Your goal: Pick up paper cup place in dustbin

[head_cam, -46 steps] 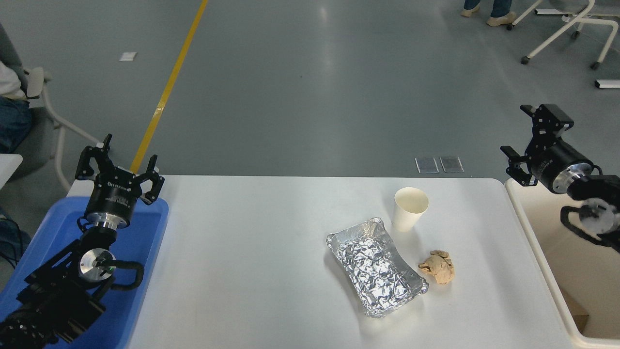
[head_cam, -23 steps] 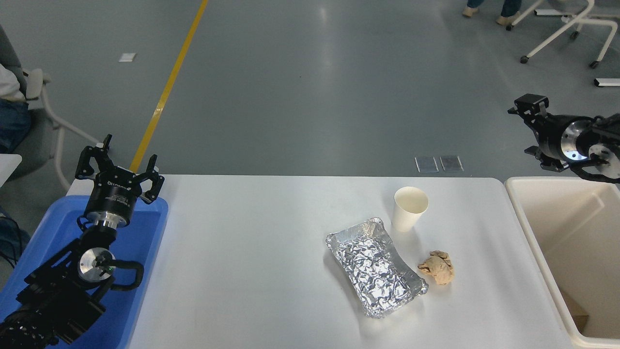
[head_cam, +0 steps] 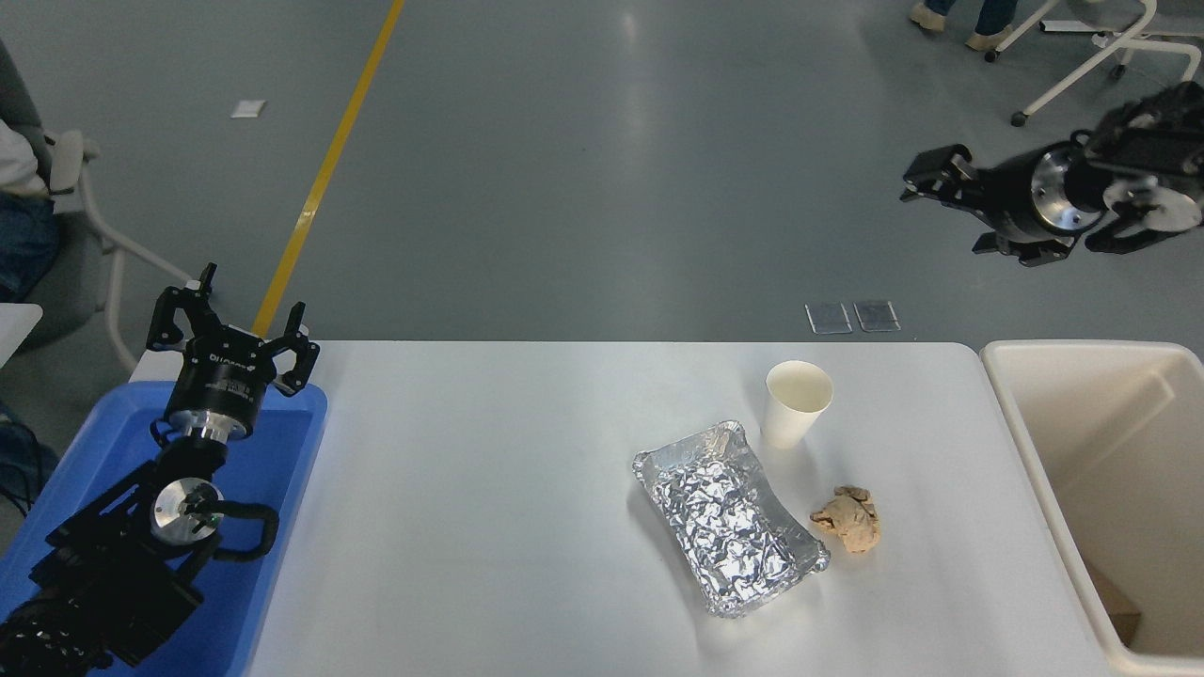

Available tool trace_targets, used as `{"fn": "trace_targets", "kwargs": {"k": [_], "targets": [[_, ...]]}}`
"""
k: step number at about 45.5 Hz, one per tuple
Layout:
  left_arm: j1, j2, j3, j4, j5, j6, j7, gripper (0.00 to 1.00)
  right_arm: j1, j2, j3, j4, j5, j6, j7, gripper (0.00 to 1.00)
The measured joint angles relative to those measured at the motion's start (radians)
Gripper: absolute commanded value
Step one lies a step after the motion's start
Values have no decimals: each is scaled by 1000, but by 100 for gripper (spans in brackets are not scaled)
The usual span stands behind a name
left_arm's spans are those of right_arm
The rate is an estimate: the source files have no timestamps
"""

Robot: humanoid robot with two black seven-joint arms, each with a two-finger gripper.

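Note:
The white paper cup (head_cam: 798,404) stands upright on the white table (head_cam: 489,489), right of the middle near the far edge. The cream-white dustbin (head_cam: 1014,381) stands off the table's right end, its deep inside open to view. My right gripper (head_cam: 950,209) is open and empty. It is raised high beyond the table's far right corner, pointing left, well above and to the right of the cup. My left gripper (head_cam: 232,315) is open and empty, parked over the blue tray at the lower left.
A crumpled foil tray (head_cam: 729,519) lies in front of the cup, with a brown paper ball (head_cam: 849,519) to its right. A shallow blue tray (head_cam: 287,442) sits at the table's left end. A brown scrap (head_cam: 1117,602) lies in the dustbin. Chairs and a person's feet are far back.
My right arm has swung up from over the dustbin and moved left, its gripper turning to point left. The cup, the foil tray and the left arm have not moved.

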Motion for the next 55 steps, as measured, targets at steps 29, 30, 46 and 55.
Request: {"fn": "trace_targets", "kwargs": {"k": [29, 30, 46, 55], "targets": [[0, 0, 0, 0, 0, 0, 0, 99, 125, 176, -59, 136, -3, 166, -1, 100], [0, 0, 0, 0, 0, 0, 0, 99, 118, 178, -59, 134, -3, 163, -1, 100], [0, 0, -1, 0, 0, 0, -1, 99, -81, 225, -71, 23, -8, 63, -3, 100], [0, 0, -1, 0, 0, 0, -1, 99, -207, 244, -74, -77, -9, 22, -3, 100]]}}
